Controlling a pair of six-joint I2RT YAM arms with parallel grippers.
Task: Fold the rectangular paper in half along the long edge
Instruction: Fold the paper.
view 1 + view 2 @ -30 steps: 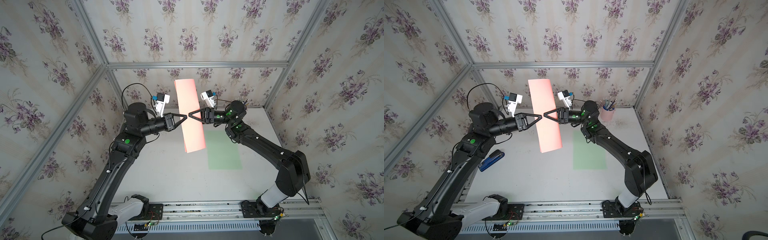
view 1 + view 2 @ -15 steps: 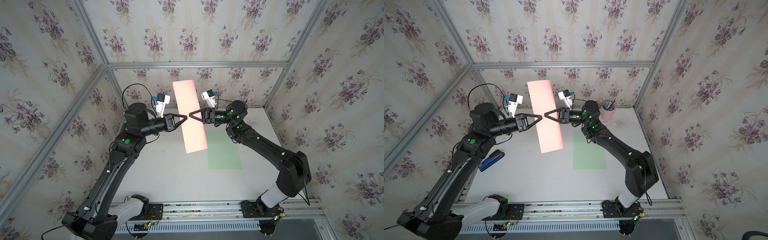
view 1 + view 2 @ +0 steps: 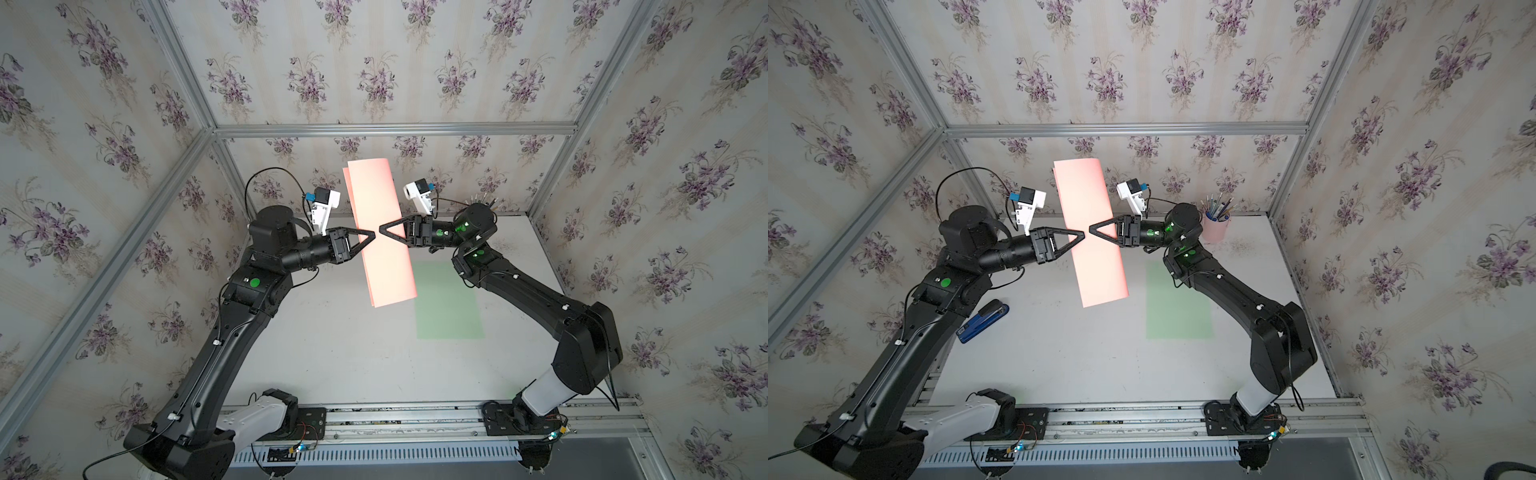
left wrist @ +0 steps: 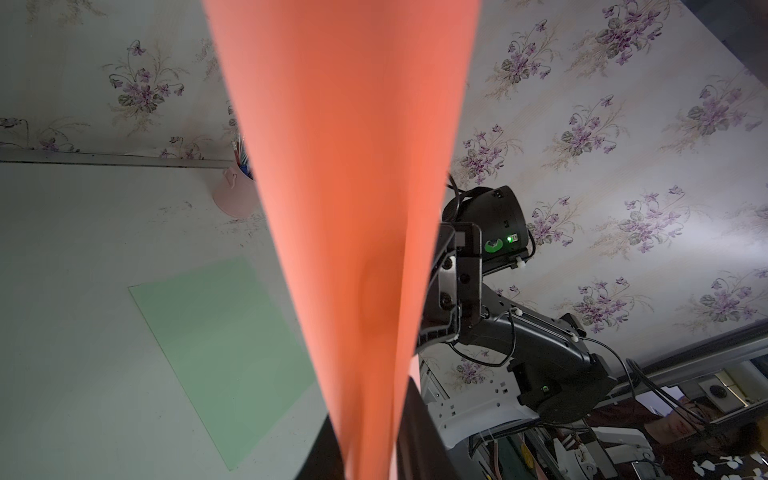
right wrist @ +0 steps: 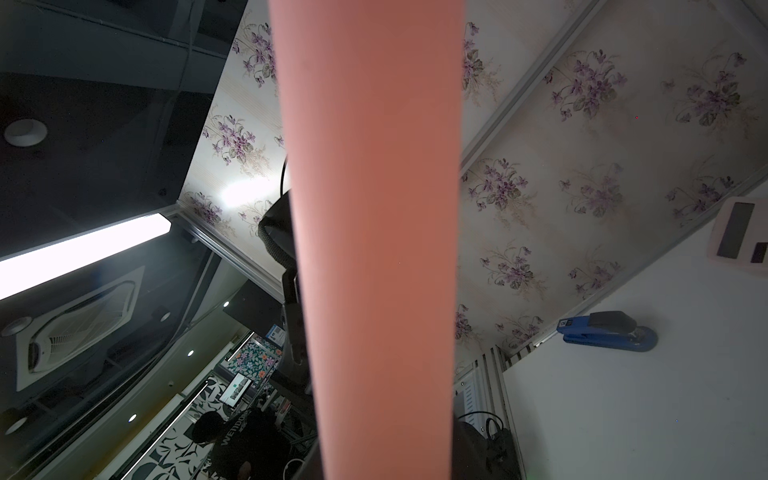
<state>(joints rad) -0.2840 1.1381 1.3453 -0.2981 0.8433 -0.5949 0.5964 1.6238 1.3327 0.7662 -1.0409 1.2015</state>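
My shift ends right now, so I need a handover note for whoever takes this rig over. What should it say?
Left gripper: partly open, closing on the pink paper, from one long edge.
Right gripper: partly open, closing on it from the opposite edge.
Paper is held off the table, both tips near its middle.
Done: it looks doubled lengthwise, two layers showing at its ends.
To do: probably lay it down and press the crease; sharpness unclear.

A green sheet (image 3: 1178,300) lies flat on the table (image 3: 1059,365), blue stapler (image 3: 983,321) and pink pen cup (image 3: 1215,227) well apart.
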